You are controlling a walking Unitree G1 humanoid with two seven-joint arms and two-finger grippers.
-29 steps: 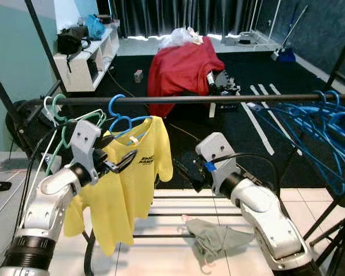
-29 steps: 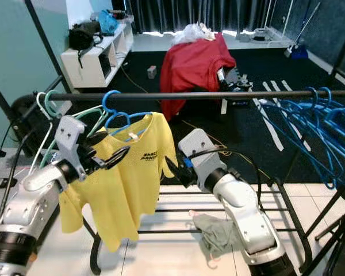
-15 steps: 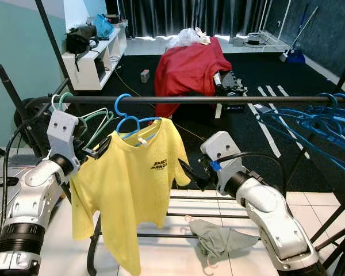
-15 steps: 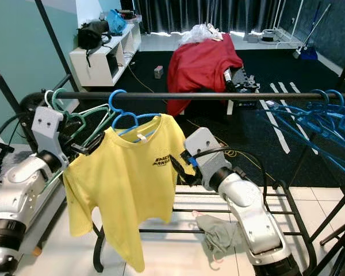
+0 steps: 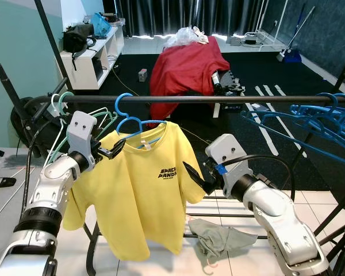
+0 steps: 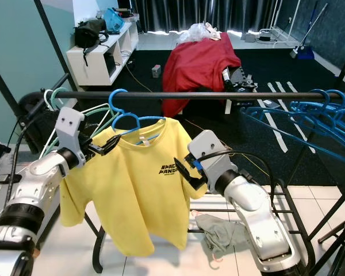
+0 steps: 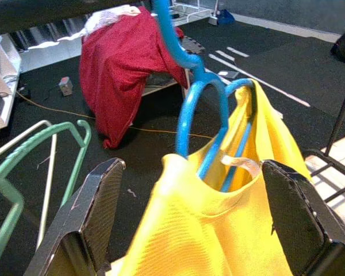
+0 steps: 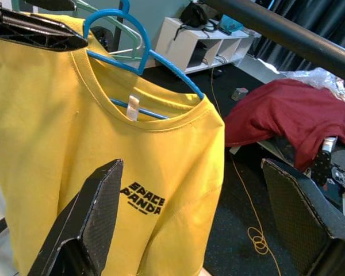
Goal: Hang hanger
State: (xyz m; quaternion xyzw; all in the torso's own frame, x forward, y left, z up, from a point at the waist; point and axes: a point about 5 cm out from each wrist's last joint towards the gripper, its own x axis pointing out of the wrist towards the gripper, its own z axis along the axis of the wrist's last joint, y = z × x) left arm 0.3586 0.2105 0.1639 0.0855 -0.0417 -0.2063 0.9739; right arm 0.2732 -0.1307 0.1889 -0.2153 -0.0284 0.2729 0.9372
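Hanger [image 5: 129,118] is already hooking over the rail [image 5: 218,99], so you are letting go gently and pulling both arms back without bumping the yellow shirt [image 5: 138,190]. Left gripper [image 5: 116,148], fingers wide, is sitting just below the rail beside the shirt's shoulder. Right gripper [image 5: 196,179], also wide, is hovering lower, by the sleeve.
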